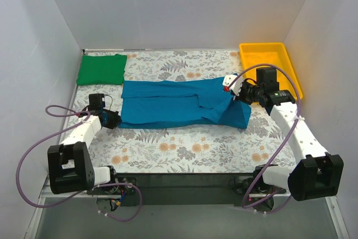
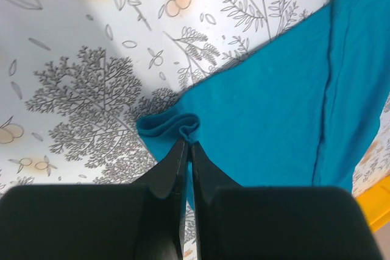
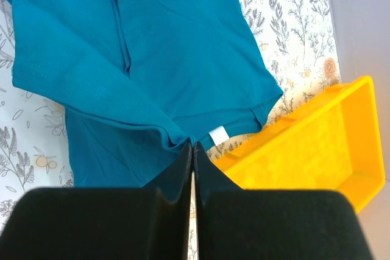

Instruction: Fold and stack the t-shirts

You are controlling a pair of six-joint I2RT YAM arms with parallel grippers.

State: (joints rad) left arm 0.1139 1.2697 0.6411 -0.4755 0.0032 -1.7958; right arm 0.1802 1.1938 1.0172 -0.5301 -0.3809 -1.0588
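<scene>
Floral-patterned worktop (image 1: 184, 144) enclosed by white walls (image 1: 184, 4). The teal-blue t-shirt (image 1: 179, 104) lies stretched between the left end effector (image 2: 187, 143) and the right end effector (image 3: 193, 145), each pinching one of its edges. The folded green t-shirt (image 1: 102, 69) lies beyond the left one, and a yellow tray (image 1: 268, 54) just beside the right. A broad strip of worktop runs behind both, toward the arm bases.

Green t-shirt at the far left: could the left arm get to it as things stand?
Probably, but not right away. The green t-shirt lies folded on that arm's side with nothing lying between, yet the left gripper is shut on a corner of the teal t-shirt and must release first.
</scene>
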